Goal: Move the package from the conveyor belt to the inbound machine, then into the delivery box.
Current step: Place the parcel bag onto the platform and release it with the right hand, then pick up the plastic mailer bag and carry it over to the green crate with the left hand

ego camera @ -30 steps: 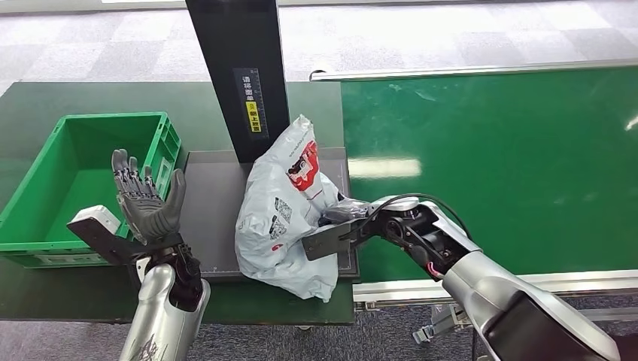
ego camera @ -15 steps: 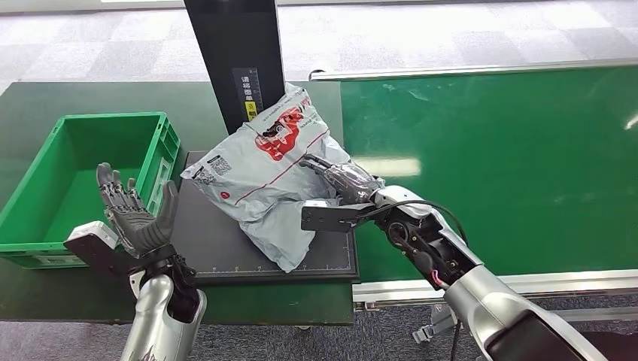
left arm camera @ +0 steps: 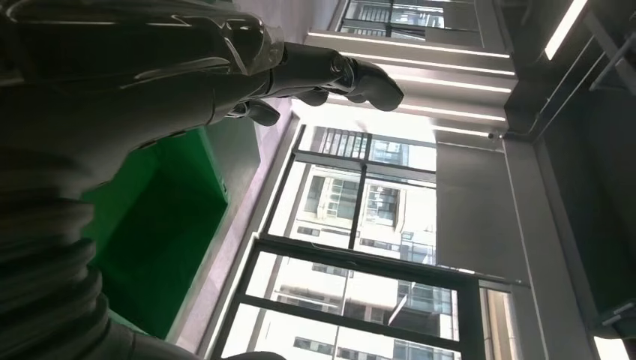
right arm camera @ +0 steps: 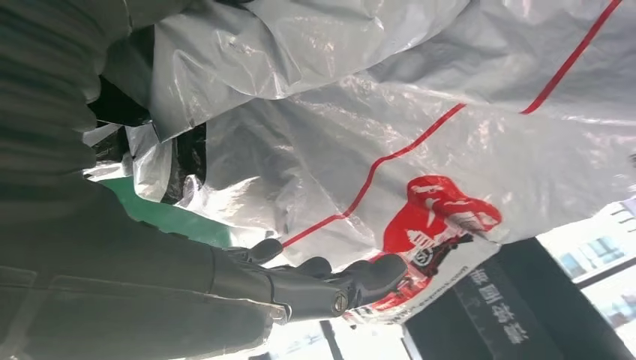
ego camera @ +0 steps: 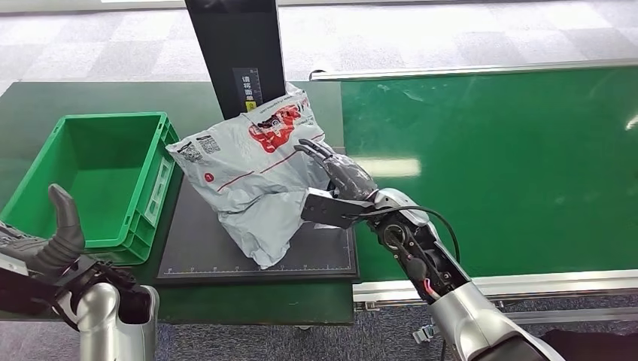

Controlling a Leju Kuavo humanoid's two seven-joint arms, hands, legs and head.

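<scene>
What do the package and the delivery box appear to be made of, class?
Package: thin glossy grey plastic film, judging by its crinkles and sheen, printed in red. Delivery box: rigid green plastic, probably moulded, given its ribbed walls and stiff rim. The right hand touches the package.

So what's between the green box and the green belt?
In the head view, the black scanner plate lies between box and belt, with the grey package on it, touched by the right hand.

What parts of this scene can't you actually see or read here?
- Left hand: head view, fingers cut off by the picture's edge.
- Scanner post label: print too small.
- Black platform: partly hidden under the grey package.
- Right hand: its palm faces the package, unseen.
</scene>
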